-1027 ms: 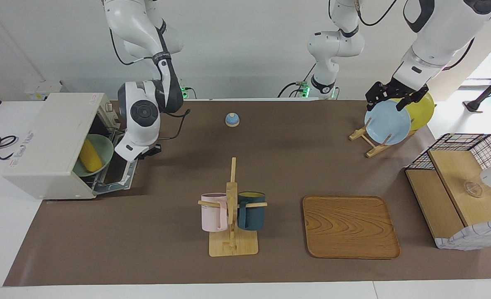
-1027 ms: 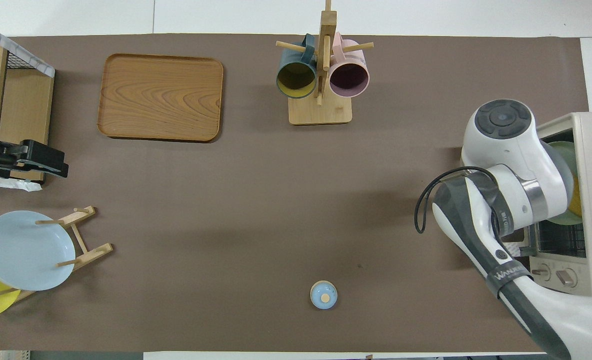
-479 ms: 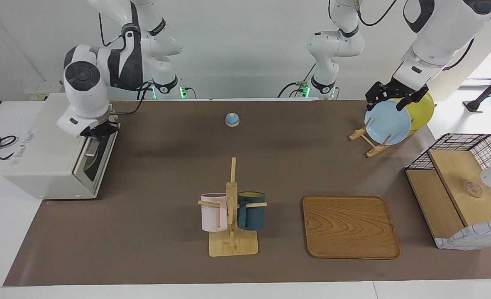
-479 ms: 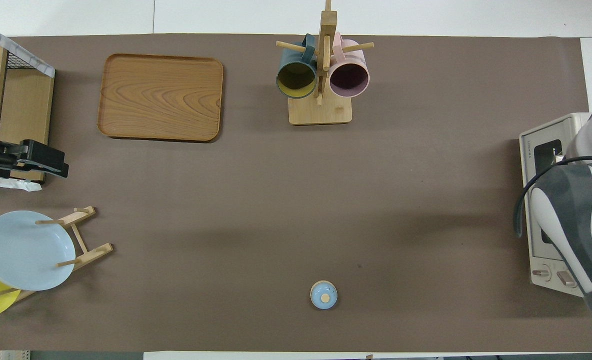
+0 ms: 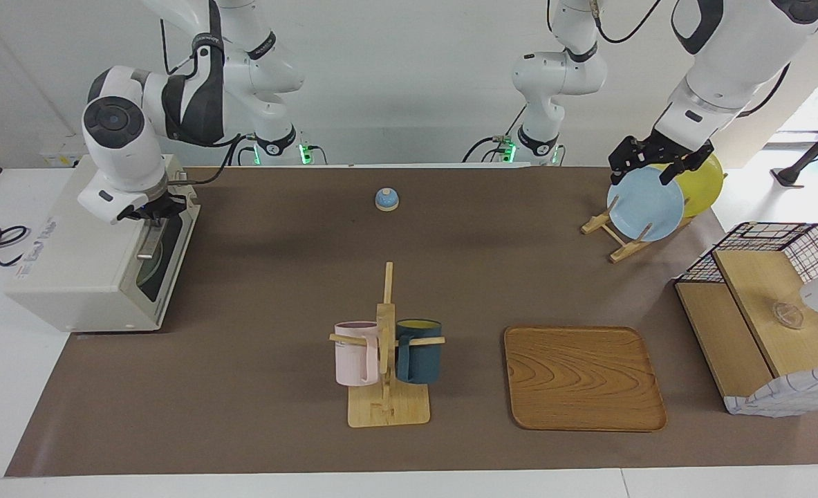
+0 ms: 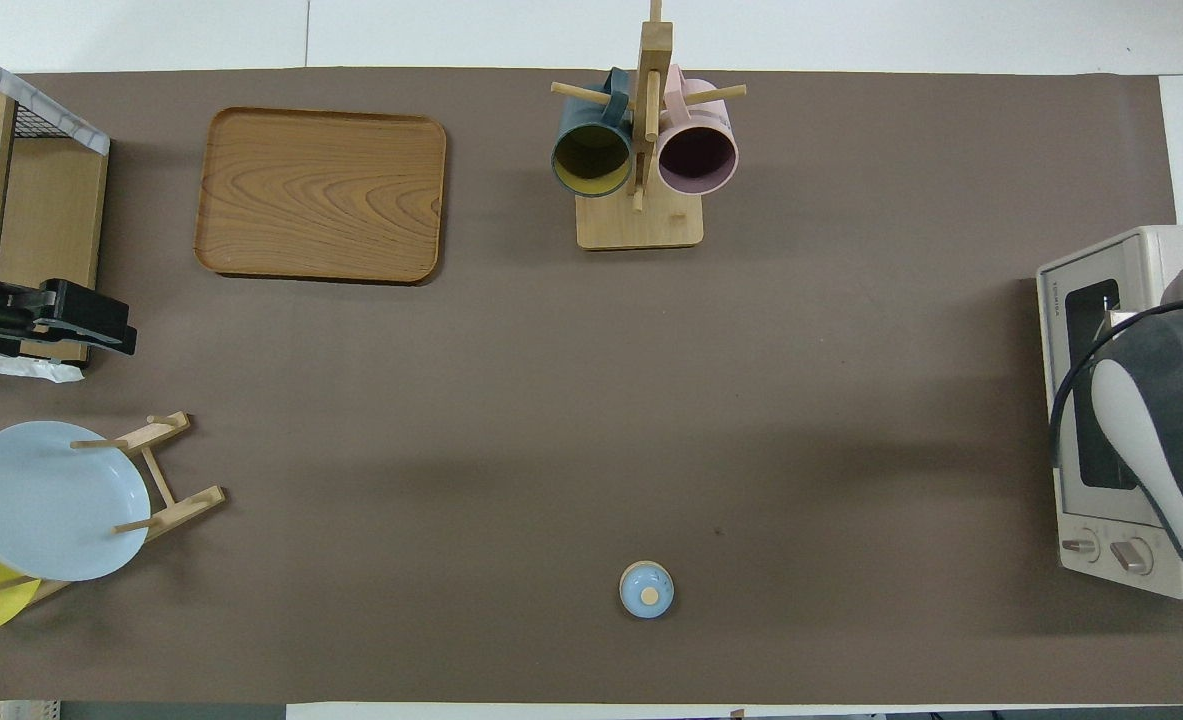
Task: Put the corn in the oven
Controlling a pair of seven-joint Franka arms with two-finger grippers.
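The cream-white oven stands at the right arm's end of the table, and its dark glass door is closed. It also shows in the overhead view. The corn is hidden inside; only a pale green dish shows dimly through the glass. My right gripper is at the door's top edge, just above the silver handle. My left gripper waits open between the blue plate on the wooden plate rack and the wooden tray, and it shows in the overhead view too.
A yellow plate stands beside the blue one on the rack. A wooden mug stand holds a pink and a dark blue mug. There are also a wooden tray, a small blue bell and a wire basket.
One second ago the oven door lay open with the corn in a green dish inside. The right gripper has swung the door up and shut and now sits at its top. The left arm is still.
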